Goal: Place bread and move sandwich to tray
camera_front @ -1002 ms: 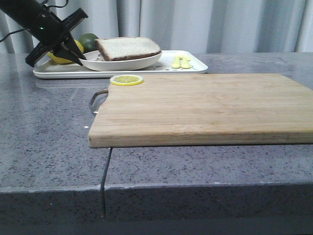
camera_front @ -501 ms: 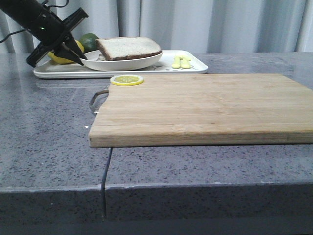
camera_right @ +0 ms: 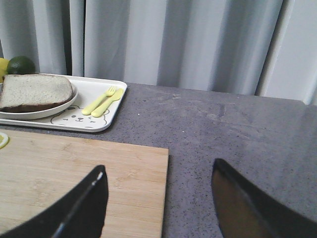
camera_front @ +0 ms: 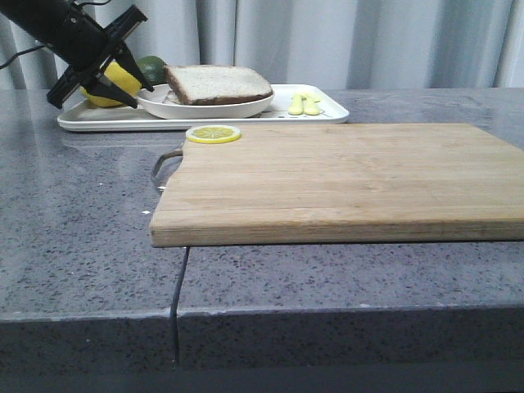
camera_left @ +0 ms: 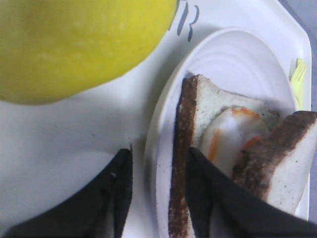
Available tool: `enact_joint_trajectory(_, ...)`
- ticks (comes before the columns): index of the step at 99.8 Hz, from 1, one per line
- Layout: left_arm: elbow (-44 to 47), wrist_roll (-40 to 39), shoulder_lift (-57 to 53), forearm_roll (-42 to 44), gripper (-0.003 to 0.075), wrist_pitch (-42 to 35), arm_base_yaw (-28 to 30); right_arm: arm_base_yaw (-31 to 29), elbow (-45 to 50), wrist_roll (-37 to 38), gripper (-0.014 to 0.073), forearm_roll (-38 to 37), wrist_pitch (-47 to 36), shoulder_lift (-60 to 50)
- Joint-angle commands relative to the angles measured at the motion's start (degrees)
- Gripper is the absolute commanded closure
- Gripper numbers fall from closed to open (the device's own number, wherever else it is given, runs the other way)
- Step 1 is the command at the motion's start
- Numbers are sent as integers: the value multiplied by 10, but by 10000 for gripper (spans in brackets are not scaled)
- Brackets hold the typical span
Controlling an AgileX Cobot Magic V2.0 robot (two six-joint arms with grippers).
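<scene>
Upper left of the front frame: sandwich (camera_front: 218, 84) with fried egg (camera_left: 229, 136) on its round white plate (camera_front: 205, 105), already on the tray (camera_front: 327, 113). Left gripper (camera_front: 124, 82) fingers (camera_left: 116, 191) straddle the plate rim, seemingly spread. Right gripper (camera_right: 157, 198) spread, empty. Bread soft, egg slippery; judged best carried by the stiff rim, level.

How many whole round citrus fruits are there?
2: a yellow lemon and a dark green lime, the lemon left of the white plate, the lime behind it, at the white rectangular tray's left end. Others could be hidden.
</scene>
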Motion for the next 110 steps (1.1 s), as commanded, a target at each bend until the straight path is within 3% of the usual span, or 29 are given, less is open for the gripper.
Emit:
enact_joint_trajectory(1,-19,-5,-52,-23,465,-14,3,-3,-15,0,132,-5,-52,2)
enact_joint_trajectory(62,-19,10,-158,86,465,21,17,-3,-15,0,132,-5,-57,2)
enact_joint_trajectory(89,-14,14,-251,269,467,20,-2,-3,-15,0,132,-5,-57,2)
enact_joint_trajectory(110,34,15,-336,331,467,-11,-23,-3,-15,0,132,-5,-57,2)
